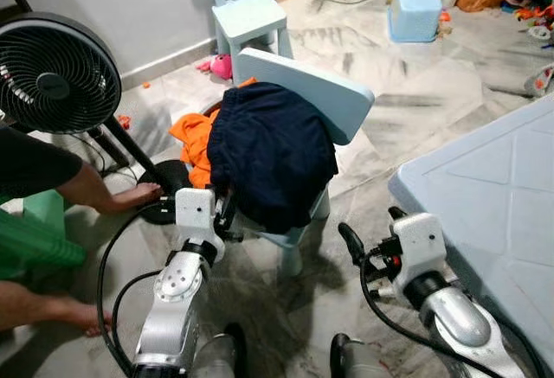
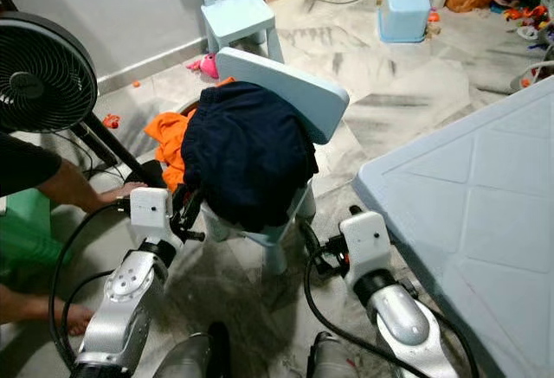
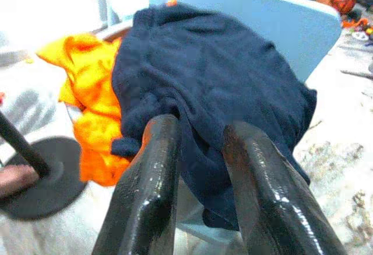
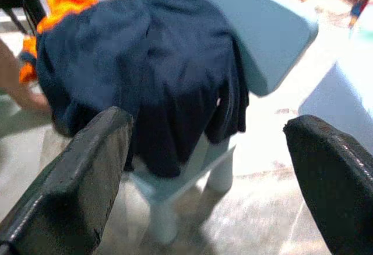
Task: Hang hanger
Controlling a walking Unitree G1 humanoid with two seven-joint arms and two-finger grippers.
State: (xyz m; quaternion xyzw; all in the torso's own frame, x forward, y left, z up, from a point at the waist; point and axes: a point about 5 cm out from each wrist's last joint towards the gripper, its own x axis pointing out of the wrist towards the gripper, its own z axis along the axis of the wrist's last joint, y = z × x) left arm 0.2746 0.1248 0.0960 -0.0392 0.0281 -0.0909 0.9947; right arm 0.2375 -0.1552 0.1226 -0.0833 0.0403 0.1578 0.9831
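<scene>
**Navy cloth on the small chair, both claws near it**

Navy garment [image 1: 273,155] lies draped over a pale blue child's chair [image 1: 313,91], covering the seat and hanging down over its front edge. An orange garment [image 1: 194,138] sits just beside it, on the robot's left. No hanger can be made out among the clothes, so its direction cannot be told.

The left claw [image 3: 201,150] is at the lower edge of the navy garment, its fingers with only a narrow gap, holding nothing. The right claw [image 4: 213,150] is wide open and empty, near the chair's front leg.

A black fan [image 1: 56,71] stands at left, beside a person's foot [image 1: 138,195]. A light blue table [image 1: 485,192] is at right.
</scene>
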